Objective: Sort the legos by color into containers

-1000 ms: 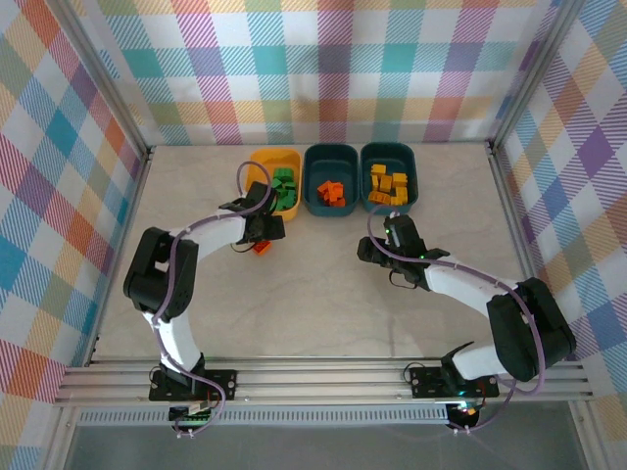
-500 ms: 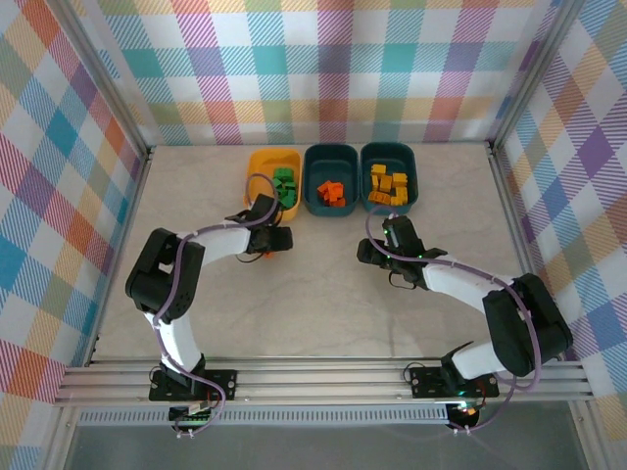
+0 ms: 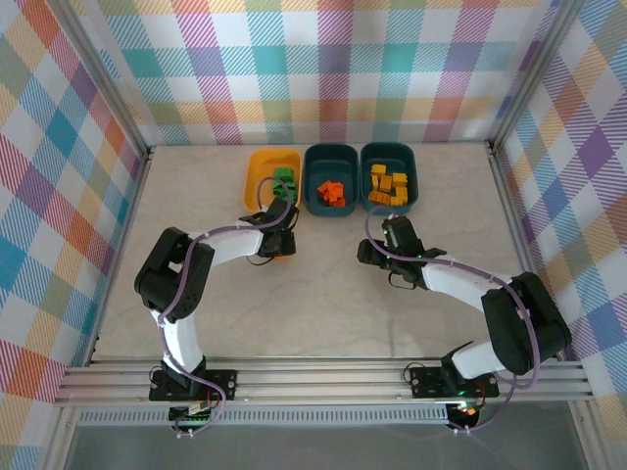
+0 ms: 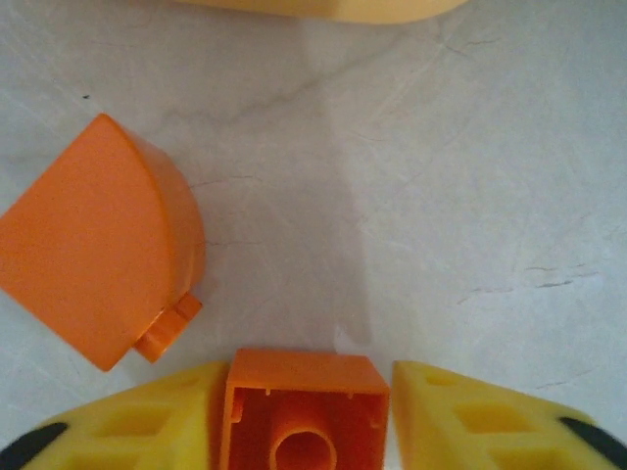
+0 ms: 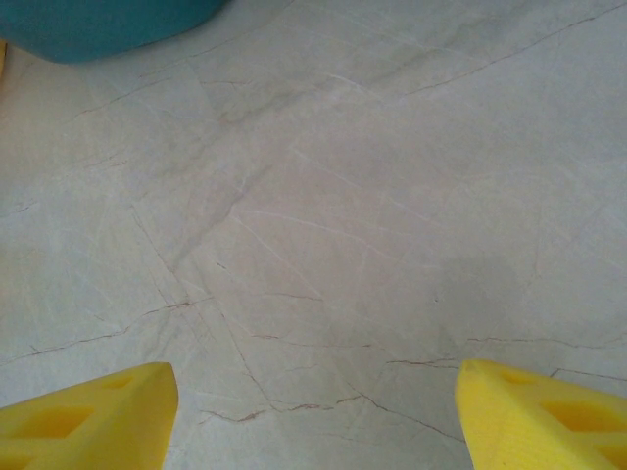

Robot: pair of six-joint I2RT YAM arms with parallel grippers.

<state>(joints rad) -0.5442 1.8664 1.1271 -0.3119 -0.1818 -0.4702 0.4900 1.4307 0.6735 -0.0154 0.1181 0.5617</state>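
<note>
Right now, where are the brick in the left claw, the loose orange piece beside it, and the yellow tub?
Held brick [image 4: 307,374]: left wrist view, its upper wall.
Loose piece [image 4: 93,240]: left wrist view, its flat face.
Yellow tub [image 3: 262,172]: top view, its bare floor.

Legos [image 3: 334,193] in tubs [image 3: 332,149] — orange brick [image 4: 306,392] held

The table [image 3: 323,294] is matt, pale and stone-like, with fine hairline veins. The rounded brick [image 4: 98,240] and the hollow brick [image 4: 304,401] are smooth orange plastic with a soft sheen, while the left fingers [image 4: 470,421] beside the latter are duller yellow moulded plastic. The teal tub [image 5: 98,24] is smooth plastic, the front rails [image 3: 323,377] brushed metal.
</note>
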